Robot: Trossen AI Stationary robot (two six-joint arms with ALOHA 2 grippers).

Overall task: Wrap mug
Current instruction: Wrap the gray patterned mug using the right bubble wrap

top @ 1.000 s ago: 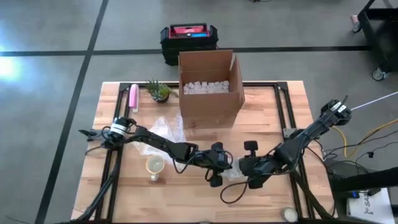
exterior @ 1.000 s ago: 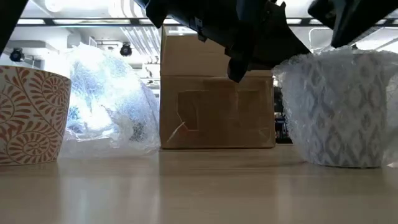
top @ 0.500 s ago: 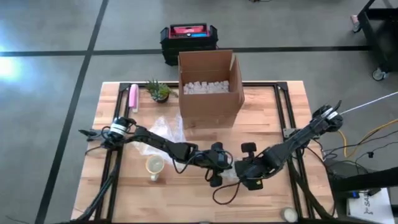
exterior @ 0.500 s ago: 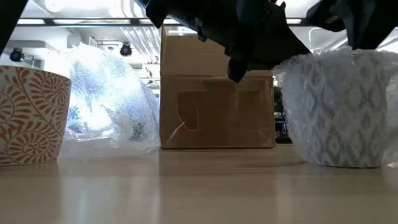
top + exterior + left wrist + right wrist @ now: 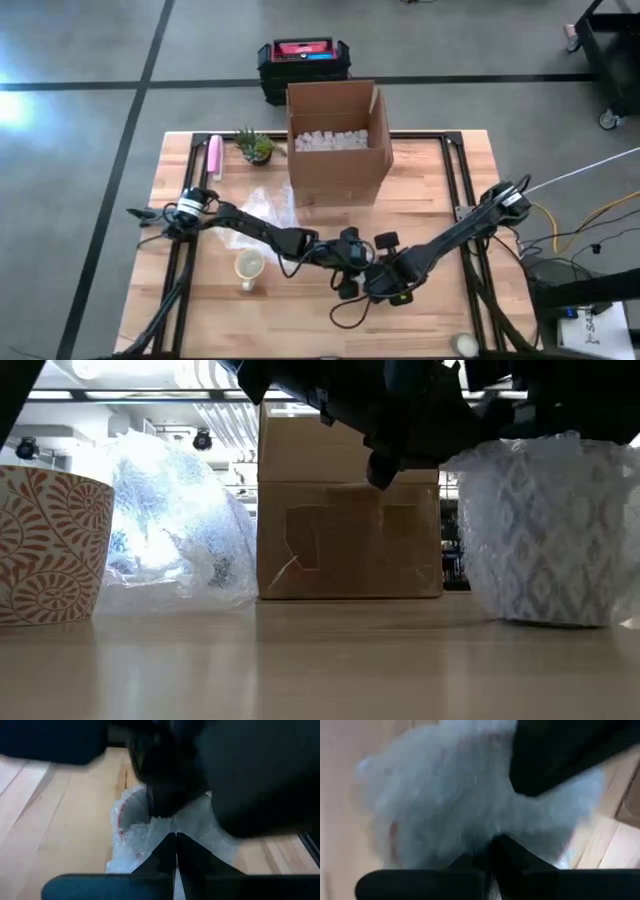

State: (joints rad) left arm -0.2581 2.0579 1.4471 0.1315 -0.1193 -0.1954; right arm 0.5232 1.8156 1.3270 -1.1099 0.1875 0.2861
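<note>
A mug wrapped in bubble wrap (image 5: pixel 545 530) stands on its base on the wooden table, right of the middle and near the front. My left gripper (image 5: pixel 175 837) reaches it from the table's left and is shut on the wrap at the mug's top. My right gripper (image 5: pixel 492 842) comes from the right, sits over the same mug and is shut on the wrap. In the high view both grippers (image 5: pixel 352 268) (image 5: pixel 380 278) cover the mug. A second, unwrapped patterned mug (image 5: pixel 45 545) stands to the left. My left gripper pinches a bunched edge of the bubble wrap (image 5: pixel 160 827) at the mug's mouth between its two fingertips, coming slantwise from the table's left and above. The mug stands upright on the table under it. My right gripper is shut on the bubble wrap (image 5: pixel 470 820) over the mug's top, coming from the table's right and above. The view is blurred, so one layer or several cannot be told. The mug's base rests on the table.
An open cardboard box (image 5: pixel 338 140) with white filling stands behind the mug, mid-table. A loose heap of bubble wrap (image 5: pixel 268 205) lies left of the box. A small plant (image 5: pixel 257 146) and a pink object (image 5: pixel 214 155) lie at the far left. A tape roll (image 5: pixel 463 344) sits near the front right.
My right gripper has moved toward the table's left, from beside the wrapped mug to right over its top, close against my left gripper. The wrap at the mug's top has bunched up higher. The mug stays upright in its place.
</note>
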